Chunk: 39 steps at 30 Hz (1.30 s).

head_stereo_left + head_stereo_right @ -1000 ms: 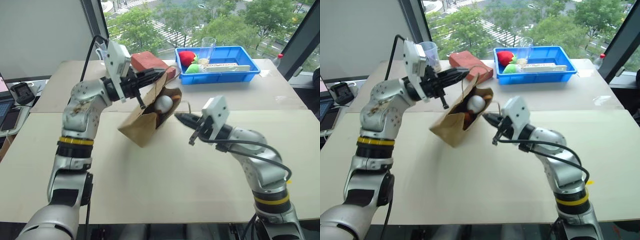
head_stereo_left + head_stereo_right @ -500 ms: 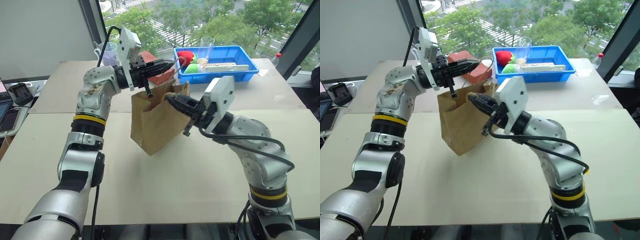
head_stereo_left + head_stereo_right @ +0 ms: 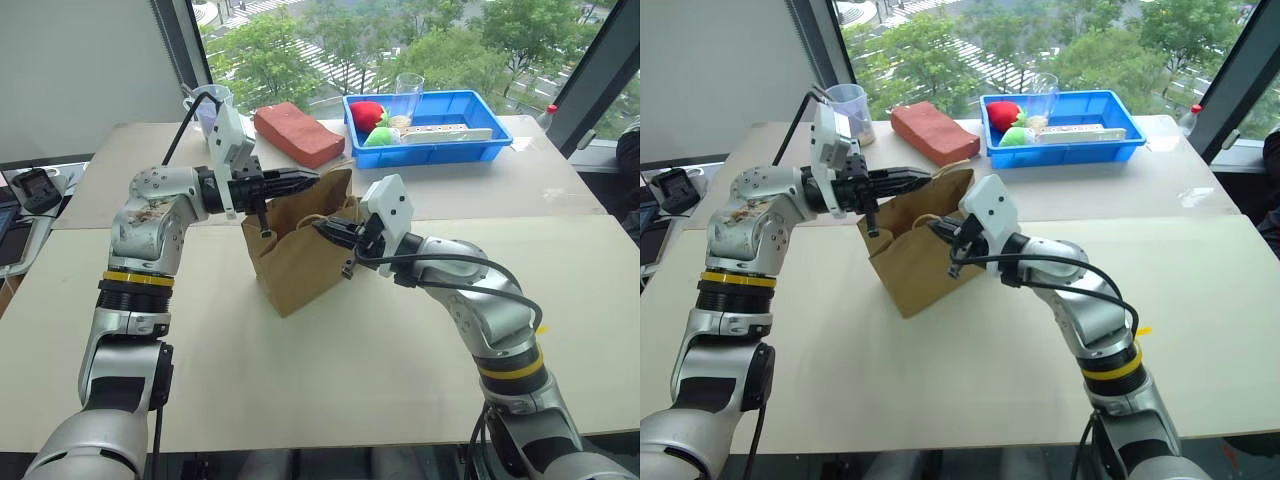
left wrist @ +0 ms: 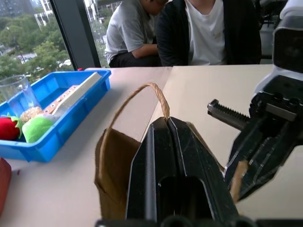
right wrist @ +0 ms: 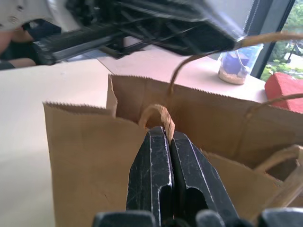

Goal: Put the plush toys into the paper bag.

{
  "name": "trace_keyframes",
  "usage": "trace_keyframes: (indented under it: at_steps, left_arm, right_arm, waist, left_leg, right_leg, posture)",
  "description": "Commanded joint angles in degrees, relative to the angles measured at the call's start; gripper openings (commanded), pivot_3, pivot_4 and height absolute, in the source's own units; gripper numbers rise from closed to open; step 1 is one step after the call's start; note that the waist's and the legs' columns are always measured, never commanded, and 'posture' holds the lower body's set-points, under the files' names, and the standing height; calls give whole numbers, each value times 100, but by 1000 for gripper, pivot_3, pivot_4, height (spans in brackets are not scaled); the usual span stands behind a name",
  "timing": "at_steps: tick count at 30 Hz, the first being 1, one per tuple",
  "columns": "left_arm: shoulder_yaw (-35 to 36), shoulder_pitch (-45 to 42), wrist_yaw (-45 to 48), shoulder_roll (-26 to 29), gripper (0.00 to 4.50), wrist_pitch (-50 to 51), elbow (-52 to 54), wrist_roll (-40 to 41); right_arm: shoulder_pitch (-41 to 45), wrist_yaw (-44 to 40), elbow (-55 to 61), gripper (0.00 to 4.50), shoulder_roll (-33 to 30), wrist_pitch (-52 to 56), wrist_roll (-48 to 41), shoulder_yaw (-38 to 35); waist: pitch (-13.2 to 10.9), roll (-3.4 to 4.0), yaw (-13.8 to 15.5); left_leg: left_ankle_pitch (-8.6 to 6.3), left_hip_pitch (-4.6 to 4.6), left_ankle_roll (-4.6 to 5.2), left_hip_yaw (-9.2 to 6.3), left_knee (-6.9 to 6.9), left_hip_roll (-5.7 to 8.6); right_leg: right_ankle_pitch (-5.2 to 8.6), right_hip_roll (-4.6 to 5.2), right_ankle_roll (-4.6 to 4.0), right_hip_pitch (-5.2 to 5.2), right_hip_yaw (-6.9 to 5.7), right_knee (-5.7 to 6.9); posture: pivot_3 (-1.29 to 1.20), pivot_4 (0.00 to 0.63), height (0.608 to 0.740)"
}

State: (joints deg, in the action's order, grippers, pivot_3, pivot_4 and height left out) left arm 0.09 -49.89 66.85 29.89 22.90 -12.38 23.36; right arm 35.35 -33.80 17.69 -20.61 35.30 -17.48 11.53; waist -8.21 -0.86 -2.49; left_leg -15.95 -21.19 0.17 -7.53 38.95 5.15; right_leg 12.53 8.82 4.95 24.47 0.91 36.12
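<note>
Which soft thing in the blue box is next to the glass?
The red strawberry-like one sits nearer the glass; the green one lies in front, toward the robot.

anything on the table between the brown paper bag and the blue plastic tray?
Bare tabletop between the brown kraft paper bag and the blue plastic tray, seen in the left eye view; the red brick-shaped block lies off that line.

Open beige tabletop (image 3: 330, 370) in front of the upright paper bag (image 3: 295, 262); behind it, red brick (image 3: 298, 133) and blue tray (image 3: 436, 143); bag mouth crowded by both grippers.

Head stereo pair looks down over table (image 3: 330, 370); wrist cameras close, share paper bag (image 5: 85, 156).
</note>
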Motion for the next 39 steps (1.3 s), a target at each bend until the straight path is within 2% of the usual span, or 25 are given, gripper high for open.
trace_keyframes:
  at_steps: [1,5,7,8,16,21,22,26,31,39]
  left_arm:
    - [191,160,-174,113,0,240,658,240]
    - [448,291,-555,63,0,506,962,483]
    - [550,341,-671,101,578,715,1163,658]
    - [596,363,-707,124,719,832,1258,752]
    - [951,561,-1007,562,4442,1242,1675,1034]
    - [1243,904,-1124,875,4500,1334,2006,1179]
    - [1297,1053,-1093,965,4500,1390,2083,1231]
    - [1499,1641,-762,1384,4500,1785,2268,1618]
    - [1199,2220,27,1941,4500,1495,2214,1494]
    - [740,2275,397,1735,4500,638,1630,1044]
  right_arm:
    - [170,-122,-76,26,-23,-242,102,0]
    - [162,-345,-205,26,-59,-346,31,-99]
    - [200,-610,-147,0,-155,-302,-185,-242]
    - [229,-730,-111,0,-212,-253,-292,-311]
    - [420,-1844,56,2707,-1161,-96,-711,-430]
    - [770,-2080,363,4404,-1422,523,-1359,-695]
    - [824,-2178,405,4488,-1510,635,-1506,-749]
    - [982,-2496,481,4488,-1836,1140,-2124,-975]
    - [1346,-2642,412,4488,-2084,1794,-2745,-1089]
    - [1661,-2582,255,4488,-2153,1848,-2853,-1093]
  waist:
    - [0,0,-1]
    - [0,0,1]
    - [0,0,0]
    - [0,0,3]
    - [0,0,5]
    - [0,0,-4]
    - [0,0,7]
    - [0,0,20]
    - [-2,1,43]
    - [-1,2,134]
  left_leg:
    - [0,0,0,0,0,-1]
    - [0,0,0,-1,-3,-1]
    - [0,0,0,-1,-2,-1]
    - [0,0,0,-1,-2,-1]
    - [-1,0,1,0,-3,-2]
    - [-1,1,1,1,-9,-6]
    - [-1,0,1,0,-9,-6]
    - [-6,0,7,0,-10,-6]
    - [-9,-1,11,2,-11,-5]
    - [-11,0,13,4,-10,-6]
  right_leg:
    - [0,0,0,0,0,1]
    - [0,0,0,1,0,-1]
    - [0,0,0,1,0,-1]
    - [0,0,0,1,1,-2]
    - [0,0,0,-2,0,-5]
    - [0,0,0,5,4,-6]
    - [0,0,0,4,3,-5]
    - [0,0,0,1,3,-12]
    - [0,0,0,2,3,-16]
    - [0,0,-1,3,2,-25]
  posture:
    - [0,150,740]
    - [0,150,740]
    - [0,150,740]
    - [0,150,740]
    - [0,150,740]
    - [0,150,740]
    - [0,150,740]
    - [0,150,740]
    - [0,150,740]
    - [0,150,740]
